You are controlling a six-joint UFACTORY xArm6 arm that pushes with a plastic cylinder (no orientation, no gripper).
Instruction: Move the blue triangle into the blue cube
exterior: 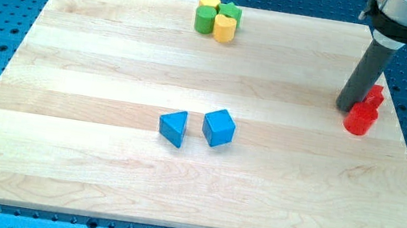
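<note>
The blue triangle [173,128] lies on the wooden board near the middle, just left of the blue cube [218,128]. A narrow gap separates them. My rod comes down at the view's right, and my tip [348,109] rests on the board far to the right of both blue blocks, touching or nearly touching the red blocks.
Two red blocks [363,114] sit right of my tip near the board's right edge. A cluster of two yellow blocks [224,28] and two green blocks [204,20] sits at the view's top middle. The wooden board [61,149] lies on a blue perforated table.
</note>
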